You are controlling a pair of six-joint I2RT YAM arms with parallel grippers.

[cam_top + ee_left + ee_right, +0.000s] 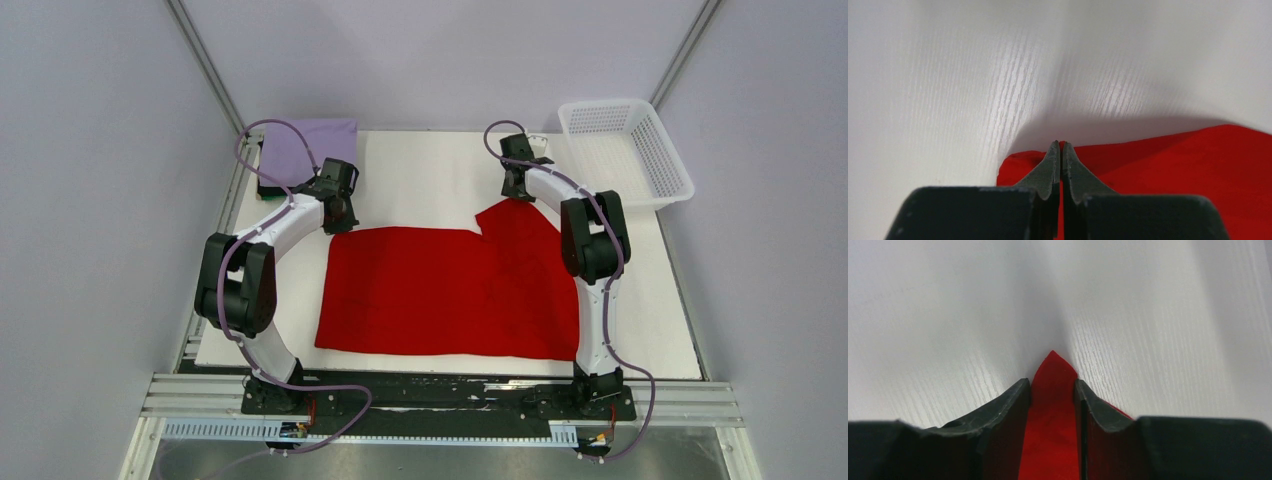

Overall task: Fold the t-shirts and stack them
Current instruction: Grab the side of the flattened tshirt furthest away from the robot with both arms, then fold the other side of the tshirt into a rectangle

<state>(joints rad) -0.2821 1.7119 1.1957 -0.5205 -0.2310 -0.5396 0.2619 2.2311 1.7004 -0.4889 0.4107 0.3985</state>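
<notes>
My left end effector [1061, 145] is pressed together at a rounded corner of the smooth red t-shirt [1173, 170]. My right end effector [1051, 381] stands spread astride its pointed tip. Bare wood-grain worktop [1148, 315] lies ahead of both.

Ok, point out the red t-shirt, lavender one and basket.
red t-shirt [440, 290], top view, middle of body
lavender t-shirt [335, 140], top view, bare top face
white mesh basket [668, 152], top view, right wall

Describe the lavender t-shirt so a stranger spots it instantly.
Start at the white table and go to its far left corner. The lavender t-shirt lies there, folded flat on a dark item. Its pale purple sets it apart from the red t-shirt spread mid-table.
</notes>
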